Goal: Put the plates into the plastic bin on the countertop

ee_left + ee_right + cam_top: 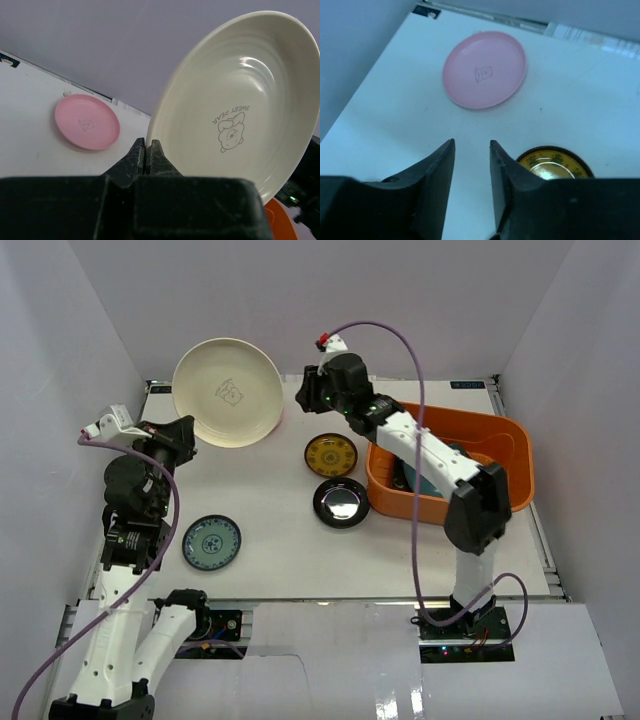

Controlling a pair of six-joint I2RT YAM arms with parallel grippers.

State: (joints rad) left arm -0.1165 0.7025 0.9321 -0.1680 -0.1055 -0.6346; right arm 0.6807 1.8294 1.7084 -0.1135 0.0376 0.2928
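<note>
My left hand [145, 150] is clamped on the rim of the cream plate [235, 100], holding it tilted above the counter [280, 530]. My right hand [471, 150] hovers empty, fingers slightly apart, near the pink plate [485, 69] and the yellow-patterned plate [554, 167]. The orange bin [505, 435] sits on the counter's right side.

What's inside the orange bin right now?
At least one dark plate lies in the orange bin. The right arm crosses over it and covers the rest, so count and patterns cannot be told.
</note>
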